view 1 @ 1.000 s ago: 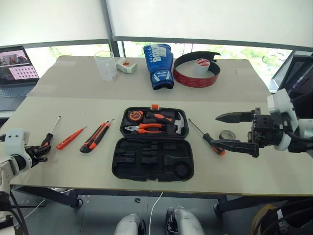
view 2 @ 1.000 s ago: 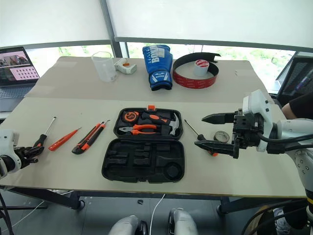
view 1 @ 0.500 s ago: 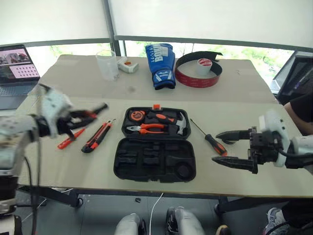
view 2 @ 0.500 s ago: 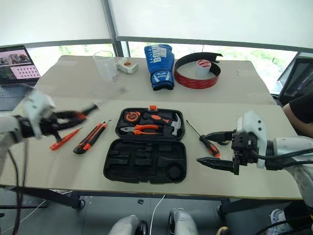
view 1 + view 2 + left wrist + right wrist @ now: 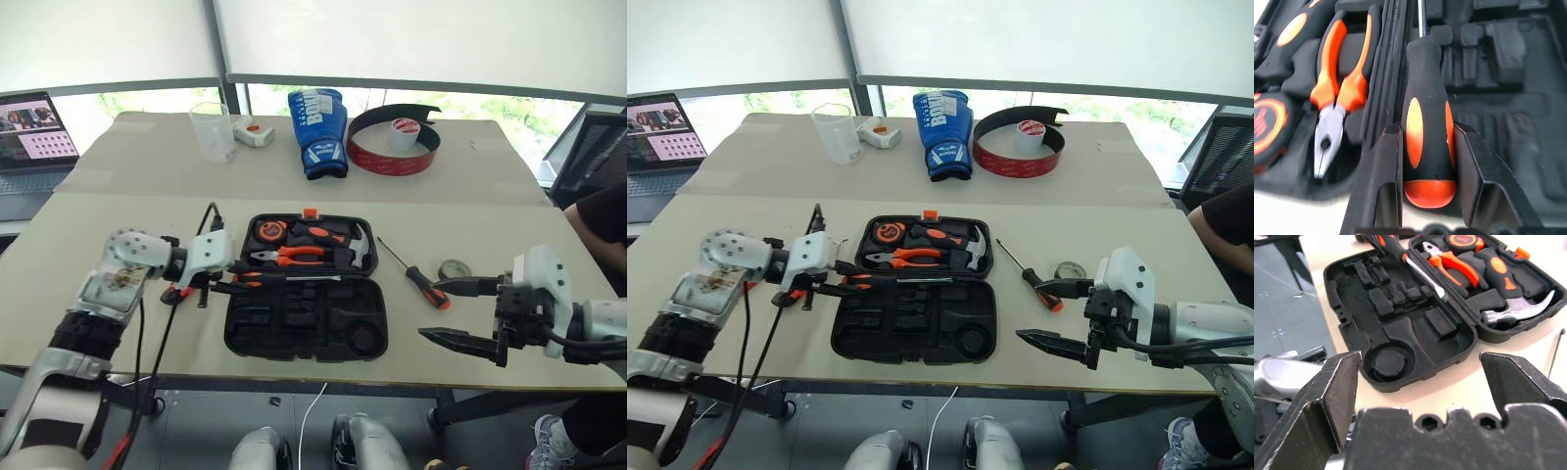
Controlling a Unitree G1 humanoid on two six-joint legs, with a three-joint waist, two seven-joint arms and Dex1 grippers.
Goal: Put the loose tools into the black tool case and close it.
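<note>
At centre frame, a screwdriver point(image 5: 284, 279) was held clamped in the left gripper point(image 5: 217, 281), its long axis lying across the open black tool case point(image 5: 306, 323), shaft pointing frame-right; the right gripper point(image 5: 458, 311), jaws wide and empty, was seen lower right

The left gripper point(image 5: 217, 277) and its arm cover the utility knife point(image 5: 176, 292) and the slim orange tester near the tabletop's point(image 5: 118, 323) left edge — only slivers of orange show. In the left wrist view the held screwdriver's point(image 5: 1426, 142) shaft runs off the frame, and the tape measure point(image 5: 1266, 125) in the tool case point(image 5: 1508, 122) is cut off and blurred. The small tape roll point(image 5: 455, 268) is too small to make out detail.
</note>
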